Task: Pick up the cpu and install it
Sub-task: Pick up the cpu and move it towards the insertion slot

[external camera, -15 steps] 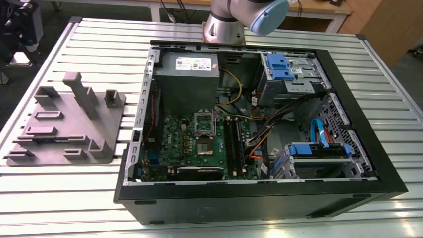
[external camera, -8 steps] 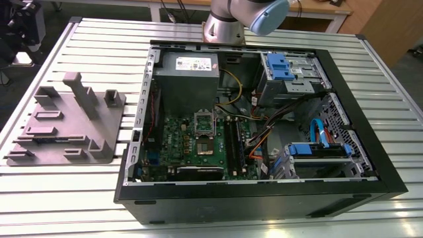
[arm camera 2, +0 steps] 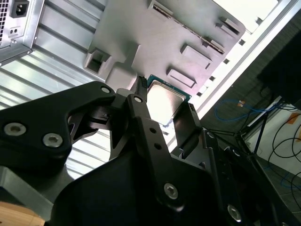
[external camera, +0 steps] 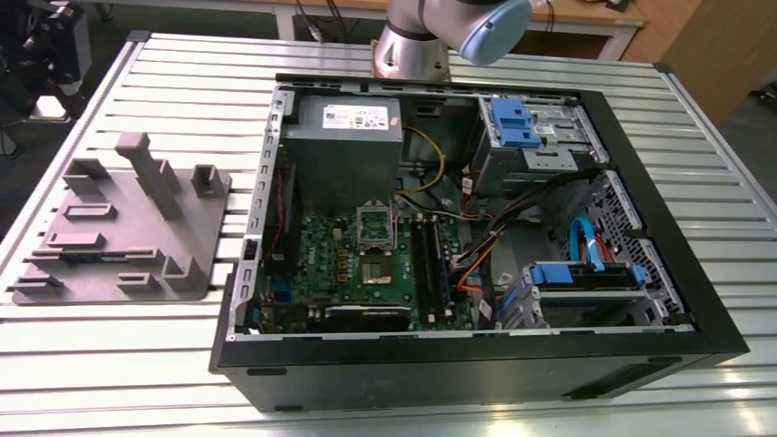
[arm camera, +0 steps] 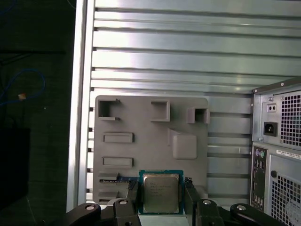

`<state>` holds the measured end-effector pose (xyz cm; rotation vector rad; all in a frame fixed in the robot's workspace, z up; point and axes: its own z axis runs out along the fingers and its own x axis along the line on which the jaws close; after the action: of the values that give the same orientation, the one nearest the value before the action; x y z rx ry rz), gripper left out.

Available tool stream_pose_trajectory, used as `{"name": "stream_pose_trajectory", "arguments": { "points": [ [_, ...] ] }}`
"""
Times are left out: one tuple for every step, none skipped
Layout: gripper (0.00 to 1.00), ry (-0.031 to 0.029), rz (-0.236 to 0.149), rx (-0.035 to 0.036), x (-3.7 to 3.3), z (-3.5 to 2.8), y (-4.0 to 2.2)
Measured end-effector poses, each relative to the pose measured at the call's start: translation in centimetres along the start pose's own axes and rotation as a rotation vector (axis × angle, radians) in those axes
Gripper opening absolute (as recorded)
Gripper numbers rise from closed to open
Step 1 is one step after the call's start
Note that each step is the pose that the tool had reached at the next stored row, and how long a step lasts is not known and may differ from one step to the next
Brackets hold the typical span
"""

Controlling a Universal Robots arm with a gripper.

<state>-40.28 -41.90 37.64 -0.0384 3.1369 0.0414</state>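
The gripper is clenched on the cpu, a small square chip with a silvery metal top and a green edge, pinched on two opposite sides between two black fingers; in both wrist views the chip is held up off the surfaces, over the near edge of the grey fixture plate. In the second wrist view the cpu sits tilted between the same fingers, with the plate's raised blocks and shallow pockets behind it. The plate lies flat on a slatted metal table, just beside an open black computer case, on the exterior view's left of it. Inside the case a green motherboard lies flat with an uncovered socket near its middle, long black memory sticks just beside that, a grey power supply behind, and loose orange, black and blue cables on the exterior view's right. The robot arm rises beyond the far wall of the case
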Motion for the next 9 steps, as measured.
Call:
{"name": "stream_pose_trajectory", "arguments": {
  "points": [
    [0.47, -0.0001, 0.000, 0.0000, -0.08, 0.00, 0.00],
    [0.47, 0.0000, 0.000, 0.0000, -0.17, 0.00, 0.00],
    [0.47, 0.0000, 0.000, 0.0000, -0.22, 0.00, 0.00],
    [0.47, 0.0000, 0.000, -0.0001, -0.28, 0.01, -0.01],
    [0.47, -0.0001, 0.000, 0.0000, -0.34, 0.01, -0.01],
    [0.47, 0.0000, 0.000, 0.0000, -0.36, 0.00, 0.00],
    [0.47, -0.0001, 0.000, 0.0000, -0.39, 0.01, 0.00],
    [0.47, 0.0000, 0.000, 0.0000, -0.43, 0.01, -0.01],
    [0.47, 0.0000, 0.000, 0.0000, -0.45, 0.01, -0.01]
  ]
}}
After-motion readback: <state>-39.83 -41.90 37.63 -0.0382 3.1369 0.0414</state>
